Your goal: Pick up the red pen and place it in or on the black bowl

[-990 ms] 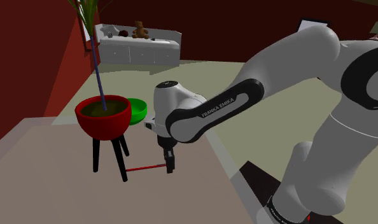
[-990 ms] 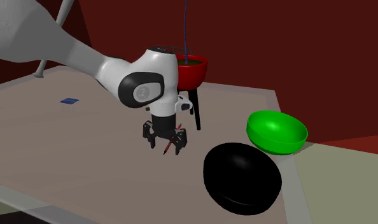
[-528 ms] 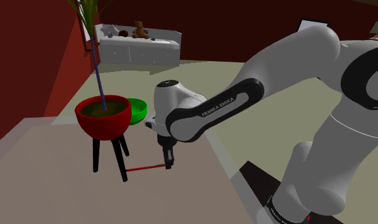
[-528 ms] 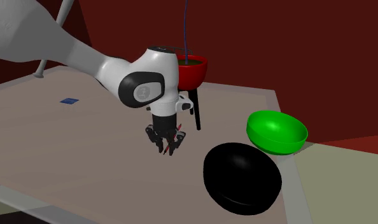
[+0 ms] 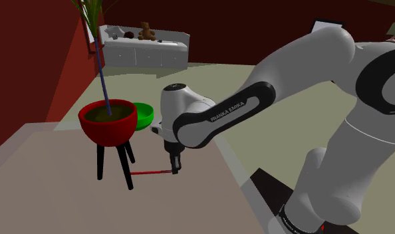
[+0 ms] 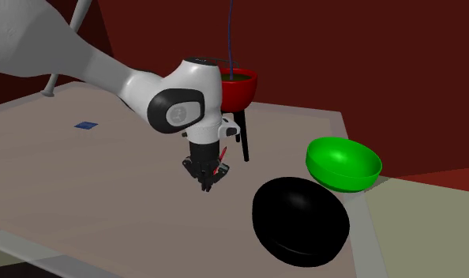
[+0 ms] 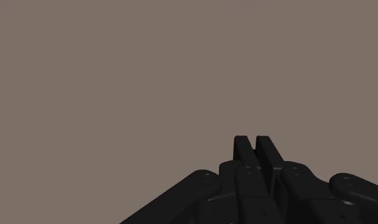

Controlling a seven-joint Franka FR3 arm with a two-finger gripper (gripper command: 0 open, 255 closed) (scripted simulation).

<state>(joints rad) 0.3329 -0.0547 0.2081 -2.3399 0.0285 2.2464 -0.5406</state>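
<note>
Closing over the last second, the claw (image 6: 206, 183) now has its two fingers brought together on the red pen (image 5: 149, 172); a second ago they stood wide apart around it. In the wrist view the claw (image 7: 254, 141) shows only a thin slit between the fingers, and the pen itself is hidden there. It seems the grasp is made, so the next step is probably the lift and the carry to the black bowl (image 6: 300, 217), which sits on the surface (image 6: 83, 182) near the claw, toward the second exterior view's right.

The pen is low over the surface. In the shoulder view its long axis runs almost level. One end is in the claw (image 5: 174, 167), and the free end points to the shoulder view's left, toward the black legs of the red plant pot (image 5: 108, 123). Because it is held near one end, the pen may swing or tilt during the lift.
</note>
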